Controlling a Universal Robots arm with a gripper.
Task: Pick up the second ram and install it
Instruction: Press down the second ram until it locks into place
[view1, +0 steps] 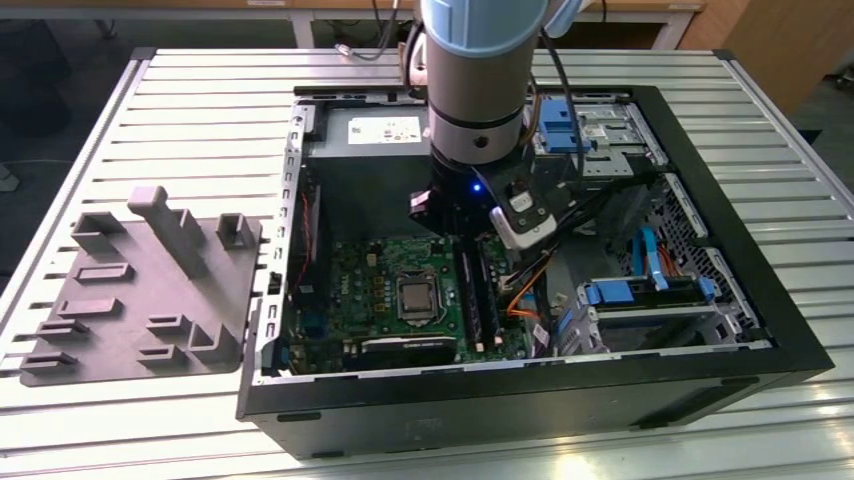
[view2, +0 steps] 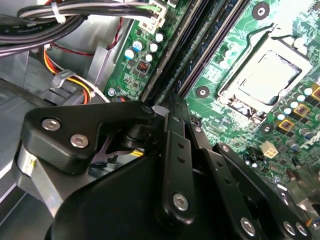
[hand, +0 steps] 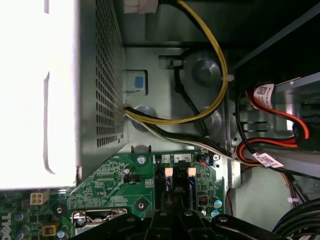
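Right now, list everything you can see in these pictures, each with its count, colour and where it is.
Computer case: one, black, lying open on the table.
Table: one, pale slatted metal, under everything.
Tray: one, grey with raised blocks, on the table at the exterior view's left of the case.
Motherboard: one, green, inside the case.
Processor socket: one, silver, mid-board.
Memory slots: long, black, count unclear, beside the socket under the gripper.
Power supply: one, silver perforated box, in the first wrist view.
Cables: several, yellow, black, red, orange, inside the case.
Drive brackets: blue, at the exterior view's right.
Arm: one, grey and blue, reaching into the case.
Gripper: one, black, over the memory slots.
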